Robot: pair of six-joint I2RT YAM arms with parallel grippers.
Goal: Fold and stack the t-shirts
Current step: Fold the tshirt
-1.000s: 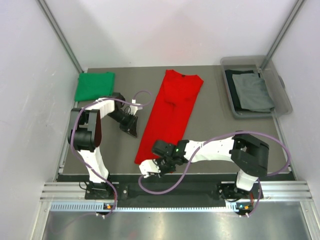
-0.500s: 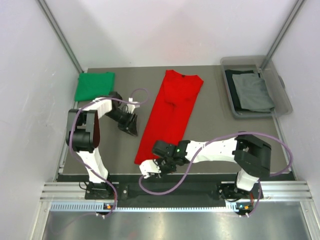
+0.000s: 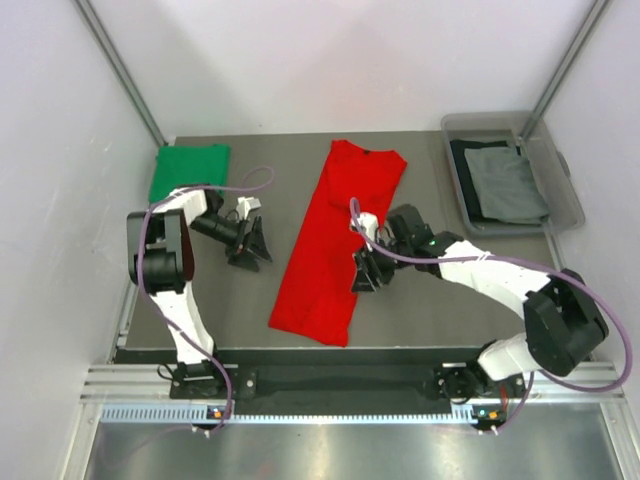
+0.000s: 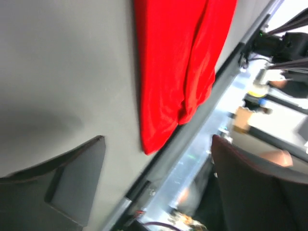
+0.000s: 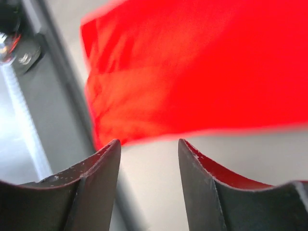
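A bright red t-shirt point(image 3: 338, 235) with a dark collar lies folded lengthwise as a long strip down the middle of the table. A green t-shirt point(image 3: 188, 170) lies folded at the back left corner. My left gripper point(image 3: 252, 250) is open over bare table, left of the red strip. In the left wrist view the red t-shirt point(image 4: 178, 62) is ahead of the wide-apart left gripper point(image 4: 159, 178). My right gripper point(image 3: 364, 272) is open at the strip's right edge. In the right wrist view the right gripper point(image 5: 149, 163) holds nothing, with the red t-shirt point(image 5: 202, 72) just beyond it.
A clear plastic bin point(image 3: 570, 205) at the back right holds a grey t-shirt point(image 3: 508, 185) on top of a dark one point(image 3: 468, 160). White walls enclose the table. A metal rail point(image 3: 350, 385) runs along the near edge by the arm bases.
Both grippers have opened. My right arm has left the red t-shirt's near hem and moved back and right to its right edge. My left gripper has drawn slightly left.
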